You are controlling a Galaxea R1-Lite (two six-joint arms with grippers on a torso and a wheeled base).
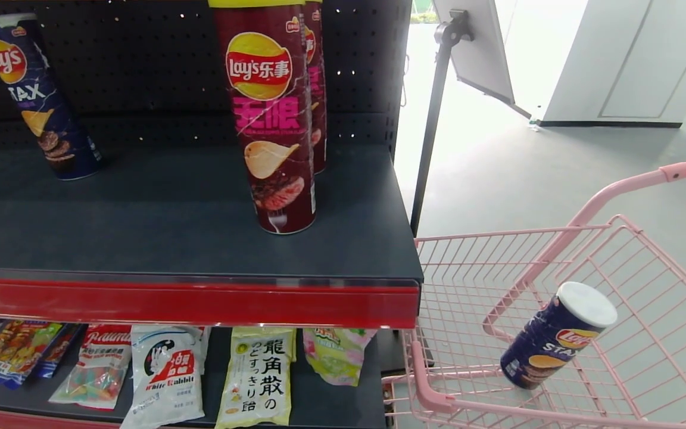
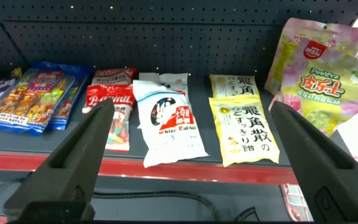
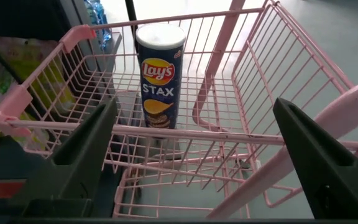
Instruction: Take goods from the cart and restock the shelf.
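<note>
Right gripper (image 3: 194,109) spread wide, empty — blue chip can (image 3: 160,74) sits in the pink cart (image 3: 241,134) at its 12 o'clock. Advice: clear the front rail, centre on the can's mid-body, close squarely.

The wire cart (image 1: 685,171) at lower right is pink. The navy can (image 1: 548,342) inside it has a white lid and a red-and-yellow logo. The shelf (image 1: 140,238) is dark grey with a red front strip (image 1: 188,302). The maroon can (image 1: 271,119) at centre has pink lettering and a yellow rim, and the upper-left can (image 1: 39,101) is dark blue. The back panel (image 1: 140,59) is black and dotted with holes. At the bottom, the white bag (image 1: 167,375) has red-and-black print, and the yellow bag (image 1: 256,375) has black characters.
</note>
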